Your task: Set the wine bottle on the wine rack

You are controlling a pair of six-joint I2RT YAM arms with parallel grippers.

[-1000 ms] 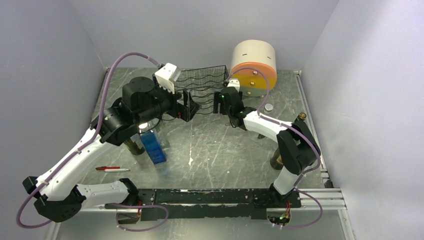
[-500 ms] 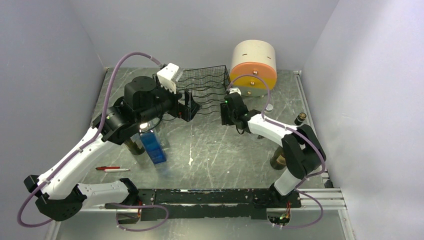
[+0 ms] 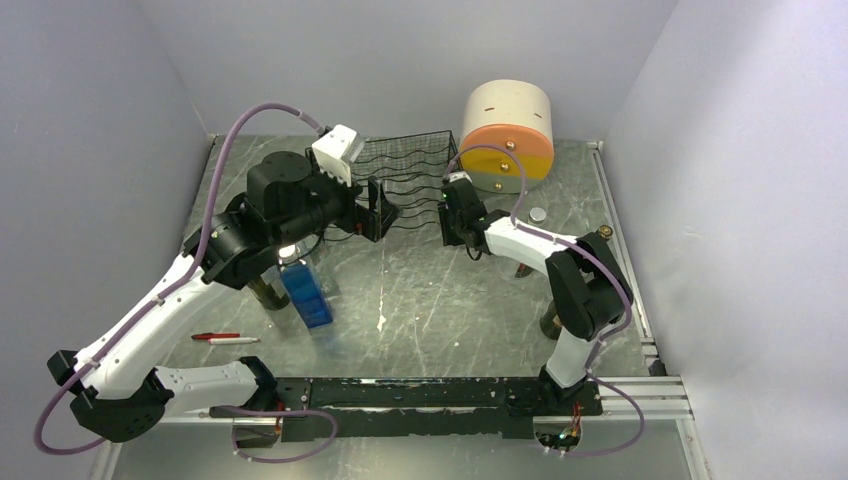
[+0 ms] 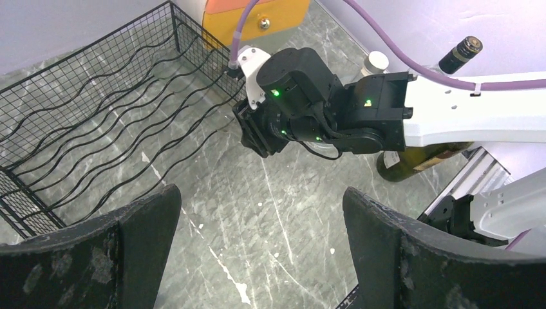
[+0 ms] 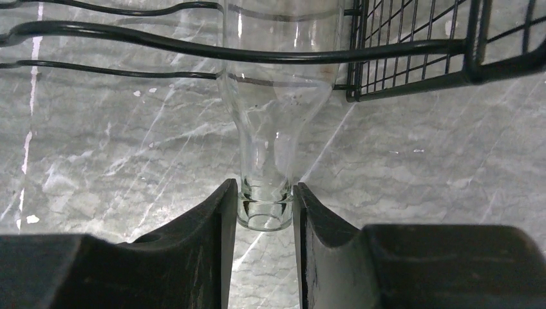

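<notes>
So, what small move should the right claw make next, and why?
Probably open the right claw a little. It is shut on the neck of the clear bottle, whose body lies partly under the rack's wavy wire. Release is due now.

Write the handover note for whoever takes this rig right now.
Grippers: the right gripper is shut on the neck of the clear bottle. The left gripper is open and empty, hovering in front of the rack.
Things: the clear bottle lies with its body inside the rack's right end, under a wavy wire, beside the mesh side wall. Its neck sticks out the front.
Done: bottle slid in.
Left: confirm it rests on the wires (cannot tell from these views), then open the right gripper and back out.
</notes>
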